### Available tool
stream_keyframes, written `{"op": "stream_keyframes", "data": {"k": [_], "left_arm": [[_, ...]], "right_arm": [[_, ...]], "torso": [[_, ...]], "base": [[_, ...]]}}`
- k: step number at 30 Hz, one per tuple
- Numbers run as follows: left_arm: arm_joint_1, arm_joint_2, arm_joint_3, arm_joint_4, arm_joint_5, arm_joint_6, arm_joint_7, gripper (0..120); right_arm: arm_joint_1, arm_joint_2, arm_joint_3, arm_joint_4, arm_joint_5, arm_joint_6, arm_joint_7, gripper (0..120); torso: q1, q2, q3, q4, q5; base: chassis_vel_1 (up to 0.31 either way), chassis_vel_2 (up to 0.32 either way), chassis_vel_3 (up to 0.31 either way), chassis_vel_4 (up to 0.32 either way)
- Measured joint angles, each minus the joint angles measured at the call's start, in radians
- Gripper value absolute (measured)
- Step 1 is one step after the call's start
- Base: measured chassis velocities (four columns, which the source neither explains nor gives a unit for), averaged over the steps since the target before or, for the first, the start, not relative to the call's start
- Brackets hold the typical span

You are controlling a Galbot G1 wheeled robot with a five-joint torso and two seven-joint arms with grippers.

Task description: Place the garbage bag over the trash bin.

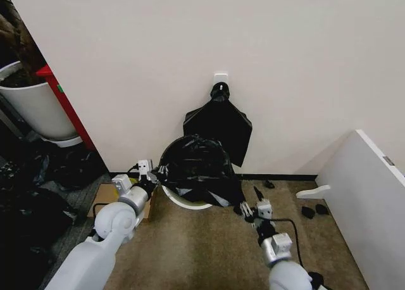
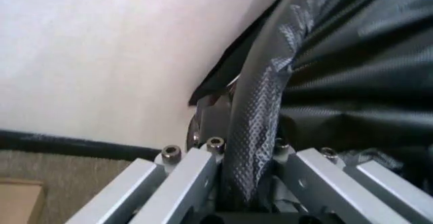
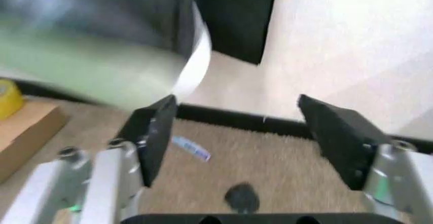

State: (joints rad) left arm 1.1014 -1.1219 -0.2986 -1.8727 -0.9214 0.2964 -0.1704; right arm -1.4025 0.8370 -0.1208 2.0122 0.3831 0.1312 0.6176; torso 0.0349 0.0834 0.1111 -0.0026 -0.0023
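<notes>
Because the garbage bag point(image 1: 196, 166) is thin, glossy film, it likely weighs almost nothing, slides easily and could tear on a hard pull; the gathered hem is the best place to hold it; the bag sits just below the middle of the head view, draped over the trash bin point(image 1: 185, 202), whose white rim shows only at the lower front; the left gripper point(image 1: 147, 173) is at the bag's left edge, and in the left wrist view its fingers point(image 2: 192, 181) pinch a rolled fold of bag point(image 2: 254, 133) between them; the right gripper point(image 1: 252, 209) hangs at lower right of the bin, just beside the loose skirt, its pads point(image 3: 152, 138) spread wide with nothing between them; in that wrist view the bin wall point(image 3: 101, 77) fills the upper left; room is tight behind, where the wall point(image 1: 285, 62) and a second flat black bag point(image 1: 220, 122) on a hook stand close; the carpet point(image 1: 209, 245) in front is open; a white panel point(image 1: 364, 201) bounds the right edge; a planter point(image 1: 31, 106) stands at upper left
</notes>
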Motion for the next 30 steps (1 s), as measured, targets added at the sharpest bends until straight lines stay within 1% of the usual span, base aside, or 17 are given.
{"op": "stream_keyframes", "data": {"k": [1,3,5,6,8,9,10,12,17,19,21,22,24,25,27,28,30], "left_arm": [[-0.001,-0.004,0.002,0.001,-0.003,0.003,-0.008,0],[0.0,-0.027,0.016,0.007,-0.007,0.018,-0.031,0],[0.003,-0.031,0.017,0.007,-0.006,0.018,-0.033,0],[0.011,-0.04,0.018,0.006,-0.006,0.019,-0.035,0],[0.023,-0.047,0.018,0.001,-0.005,0.02,-0.037,0],[0.023,-0.047,0.018,0.001,-0.005,0.02,-0.037,0],[0.032,-0.051,0.019,-0.005,-0.004,0.02,-0.038,0],[0.047,-0.056,0.02,-0.015,-0.002,0.02,-0.039,0],[0.062,-0.058,0.024,-0.025,0.007,0.02,-0.039,0],[0.069,-0.058,0.026,-0.03,0.014,0.02,-0.038,0],[0.075,-0.057,0.028,-0.035,0.02,0.02,-0.038,0],[0.075,-0.057,0.028,-0.035,0.02,0.02,-0.038,0],[0.076,-0.058,0.029,-0.037,0.022,0.02,-0.038,0],[0.076,-0.059,0.029,-0.037,0.023,0.02,-0.037,0],[0.076,-0.062,0.03,-0.04,0.025,0.02,-0.037,0],[0.076,-0.062,0.03,-0.04,0.025,0.02,-0.037,0],[0.074,-0.064,0.03,-0.043,0.025,0.02,-0.038,0]], "right_arm": [[-0.009,-0.007,-0.001,0.011,0.002,-0.001,0.003,73],[-0.057,-0.056,-0.005,0.071,0.005,0.01,0.004,85],[-0.06,-0.061,-0.005,0.073,0.003,0.021,-0.004,88],[-0.062,-0.067,-0.006,0.07,-0.015,0.063,-0.04,94],[-0.057,-0.065,-0.006,0.044,-0.068,0.144,-0.112,99],[-0.057,-0.065,-0.006,0.044,-0.068,0.144,-0.112,99],[-0.048,-0.057,-0.005,0.03,-0.113,0.184,-0.149,100],[-0.029,-0.04,-0.009,0.017,-0.19,0.21,-0.183,100],[-0.006,-0.02,-0.017,0.016,-0.196,0.209,-0.195,100],[0.005,-0.017,-0.017,0.016,-0.171,0.212,-0.207,93],[0.01,-0.02,-0.013,0.015,-0.156,0.216,-0.219,82],[0.01,-0.02,-0.013,0.015,-0.156,0.216,-0.219,82],[0.011,-0.024,-0.013,0.015,-0.147,0.207,-0.219,74],[0.011,-0.024,-0.013,0.015,-0.146,0.205,-0.219,74],[0.01,-0.026,-0.013,0.011,-0.149,0.195,-0.218,61],[0.01,-0.026,-0.013,0.011,-0.149,0.195,-0.218,61],[0.01,-0.027,-0.013,0.005,-0.165,0.189,-0.215,52]], "torso": [[0.0,0.0,0.0,0.0001,0.0],[0.0,0.0,0.0,0.0001,-0.0004],[0.0,0.0,0.0,0.0002,-0.0003],[0.0,0.0,0.0,0.0002,-0.0003],[0.0,0.0,0.0,0.0004,-0.0002],[0.0,0.0,0.0,0.0004,-0.0002],[0.0,0.0,0.0,0.0004,-0.0001],[0.0,0.0,0.0,0.0005,-0.0001],[0.0,0.0,0.0,0.0005,-0.0001],[0.0,0.0,0.0,0.0005,-0.0001],[0.0,0.0,0.0,0.0005,-0.0003],[0.0,0.0,0.0,0.0005,-0.0003],[0.0,0.0,0.0,0.0004,-0.0003],[0.0,0.0,0.0,0.0004,-0.0003],[0.0,0.0,0.0,0.0004,-0.0003],[0.0,0.0,0.0,0.0004,-0.0003],[0.0,0.0,0.0,0.0004,-0.0003]], "base": [[0.0,0.0,0.0,0.0],[0.0,0.0,0.0,0.0],[0.0,0.0,0.0,0.0],[0.0,0.0,0.0,0.0],[0.0,0.0,0.0,0.0],[0.0,0.0,0.0,0.0],[0.0,0.0,0.0,0.0],[0.0,0.0,0.0,0.0],[0.0,0.0,0.0,0.0],[0.0,0.0,0.0,0.0],[0.0,0.0,0.0,0.0],[0.0,0.0,0.0,0.0],[0.0,0.0,0.0,0.0],[0.0,0.0,0.0,0.0],[0.0,0.0,0.0,0.0],[0.0,0.0,0.0,0.0],[0.0,0.0,0.0,0.0]]}}
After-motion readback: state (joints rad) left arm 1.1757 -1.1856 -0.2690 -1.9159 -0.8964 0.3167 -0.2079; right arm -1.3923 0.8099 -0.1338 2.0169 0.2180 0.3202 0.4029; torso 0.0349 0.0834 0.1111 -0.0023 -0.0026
